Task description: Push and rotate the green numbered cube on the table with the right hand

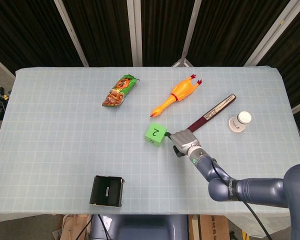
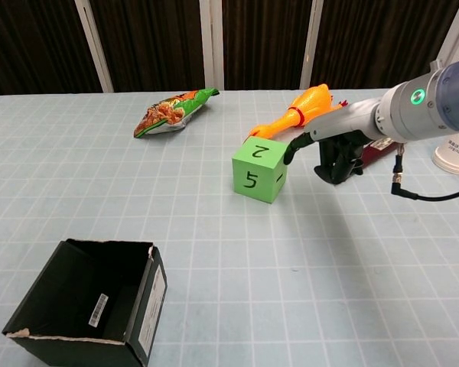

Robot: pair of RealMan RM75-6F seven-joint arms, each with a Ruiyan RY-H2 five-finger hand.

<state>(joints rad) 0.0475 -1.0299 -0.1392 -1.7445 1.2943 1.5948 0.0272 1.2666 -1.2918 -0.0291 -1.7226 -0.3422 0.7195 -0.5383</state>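
The green numbered cube point(image 1: 155, 134) point(image 2: 259, 170) sits near the table's middle, with 2 on top and 5 facing the chest camera. My right hand point(image 1: 184, 142) point(image 2: 335, 151) is just to the cube's right. One extended finger point(image 2: 292, 147) touches the cube's upper right edge while the other fingers curl in under the palm, holding nothing. My left hand does not show in either view.
An orange rubber chicken point(image 1: 175, 96) point(image 2: 297, 114) lies just behind the cube. A dark red flat case point(image 1: 208, 115) and a white cup point(image 1: 239, 121) are to the right, a snack bag point(image 1: 120, 90) at the back left, and an open black box point(image 1: 107, 190) point(image 2: 88, 301) at the front left.
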